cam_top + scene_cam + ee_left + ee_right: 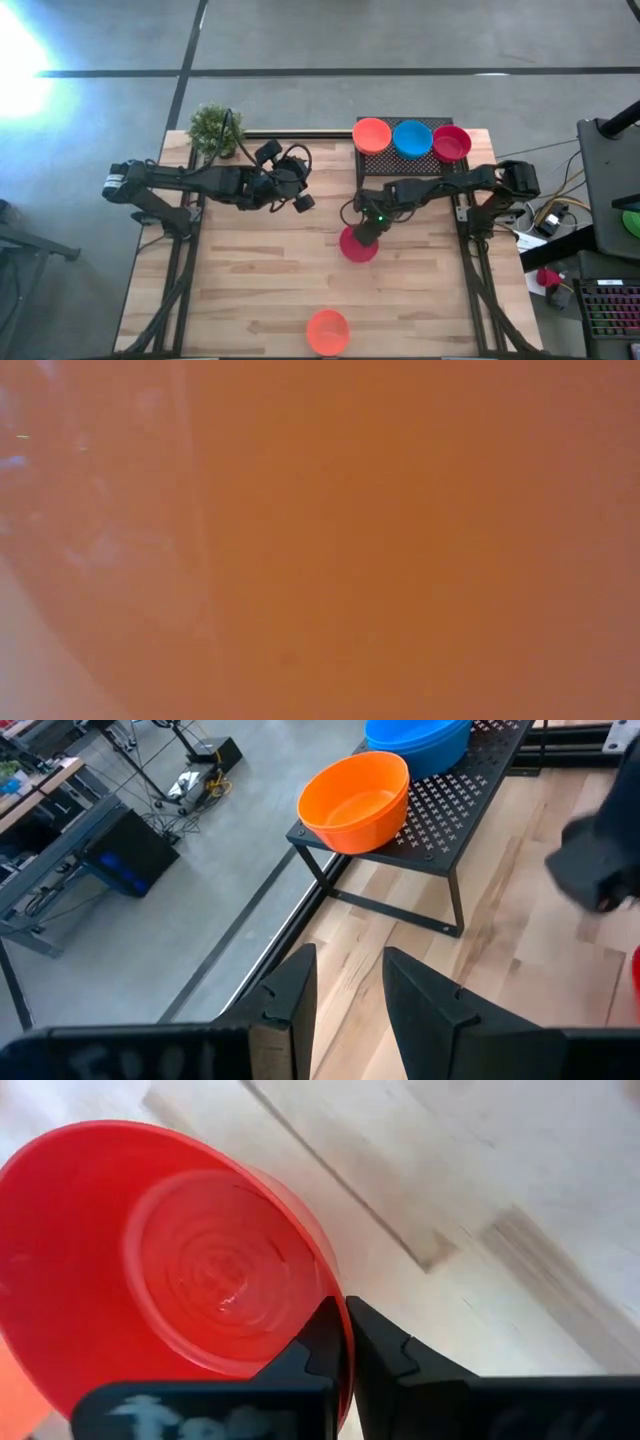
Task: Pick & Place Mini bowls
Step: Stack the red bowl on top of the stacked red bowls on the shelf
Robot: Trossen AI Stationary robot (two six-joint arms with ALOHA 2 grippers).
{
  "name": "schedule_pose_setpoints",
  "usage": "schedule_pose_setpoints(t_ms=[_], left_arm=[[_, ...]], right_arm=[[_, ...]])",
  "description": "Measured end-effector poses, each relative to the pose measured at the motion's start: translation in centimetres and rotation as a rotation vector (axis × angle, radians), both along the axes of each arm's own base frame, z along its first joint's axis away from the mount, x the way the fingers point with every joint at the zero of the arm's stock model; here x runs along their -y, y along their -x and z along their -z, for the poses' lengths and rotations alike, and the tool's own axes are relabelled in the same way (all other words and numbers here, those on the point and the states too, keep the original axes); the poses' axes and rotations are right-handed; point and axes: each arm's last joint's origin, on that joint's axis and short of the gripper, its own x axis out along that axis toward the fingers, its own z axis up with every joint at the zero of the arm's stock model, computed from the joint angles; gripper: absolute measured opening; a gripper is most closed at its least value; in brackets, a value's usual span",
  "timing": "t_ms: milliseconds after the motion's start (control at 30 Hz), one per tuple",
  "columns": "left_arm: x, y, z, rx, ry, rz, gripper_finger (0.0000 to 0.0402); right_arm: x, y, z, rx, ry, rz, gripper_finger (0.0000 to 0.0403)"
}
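the right tool (345, 1342) has pinched shut on the rim of a small round red plastic bowl (358, 245) below the black mesh rack (412, 148) on the counter (260, 290), so lift straight, slowly, keeping the thin rim from slipping.

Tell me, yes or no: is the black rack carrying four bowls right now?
No. The black rack holds three: an orange bowl, a blue bowl and a red bowl.

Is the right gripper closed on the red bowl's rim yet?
Yes, shut on it. In the right wrist view the right gripper has its fingers pinched together across the rim of the red bowl.
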Motion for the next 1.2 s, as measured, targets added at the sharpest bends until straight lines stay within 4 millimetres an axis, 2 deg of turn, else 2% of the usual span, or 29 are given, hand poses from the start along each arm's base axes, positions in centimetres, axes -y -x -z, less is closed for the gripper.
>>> schedule_pose_setpoints(t_ms=[167,300,467,667,1000,1200], left_arm=[[0.0,0.1,0.1,-0.014,-0.001,0.000,0.0112],[0.0,0.1,0.1,-0.017,-0.001,0.000,0.0112],[0.0,0.1,0.1,-0.016,-0.001,0.000,0.0112],[0.0,0.1,0.1,-0.017,-0.002,0.000,0.0112],[-0.1,0.1,0.1,-0.017,-0.001,-0.002,0.0112],[-0.1,0.1,0.1,-0.014,0.001,-0.003,0.0112]], right_arm=[[0.2,0.8,-4.7,-0.030,0.074,-0.034,0.0008],[1.2,2.3,-8.7,-0.039,0.168,-0.024,0.0008],[3.7,5.4,-12.9,0.004,0.254,0.098,0.0008],[6.2,9.6,-17.0,0.135,0.318,0.231,0.0008],[9.5,17.0,-21.8,0.166,0.483,0.494,0.0008],[11.3,19.7,-22.6,0.064,0.504,0.606,0.0008]])
